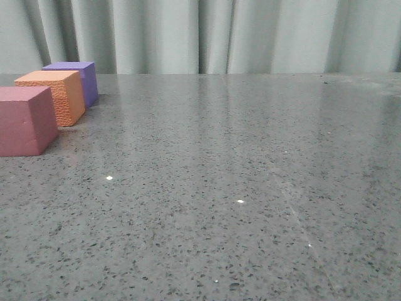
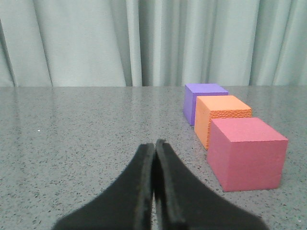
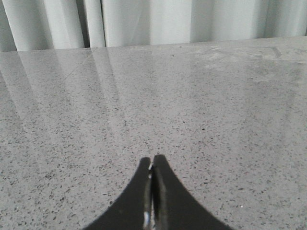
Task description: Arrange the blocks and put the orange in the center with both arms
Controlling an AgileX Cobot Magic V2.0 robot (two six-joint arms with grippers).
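Front view: pebbled orange cube [image 1: 53, 95] between smooth foam cubes [image 1: 25, 119].

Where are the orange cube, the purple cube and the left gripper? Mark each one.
orange cube [image 1: 49, 78], front view: on its top face.
purple cube [image 2: 206, 88], left wrist view: on its top face.
left gripper [image 2: 155, 145], left wrist view: where the closed fingertips meet.

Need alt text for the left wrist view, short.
Three cubes sit in a row on a speckled grey table: pinkish-red cube nearest, orange cube in the middle, purple cube farthest. The shut left gripper points beside them.
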